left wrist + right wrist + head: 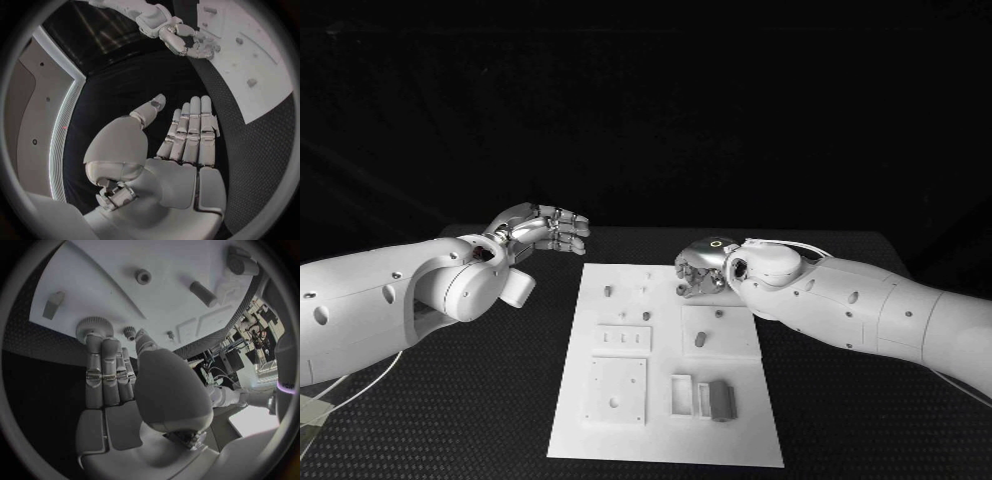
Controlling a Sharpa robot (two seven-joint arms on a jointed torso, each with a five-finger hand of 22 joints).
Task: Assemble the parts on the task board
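The task board [668,360] lay in the middle of the black table [473,400], its long axis running away from the robot; the grey parts were spread over it, a rectangular block [720,398] beside a frame near the robot's end, a short cylindrical peg [202,293] and a ring-shaped piece [143,276] further in, and a large gear [95,327] with a small gear [129,331] at the far end.

The right hand [700,267] hung over the board's far right corner; in the right wrist view its fingers [103,371] lay straight and close together, their tips at the large gear's rim, though whether they touched it I could not tell; nothing was held, so the hand was open. The left hand [542,228] hovered above the bare table, off the board's far left corner; it held nothing, its fingers extended in the left wrist view.

The relation that mattered, as I judged it: the gears sat just beyond the right hand's fingertips, along the line the fingers pointed, while the left hand stood well apart from them; the right hand was plainly nearer, and a pick of the large gear would likely fall to it.
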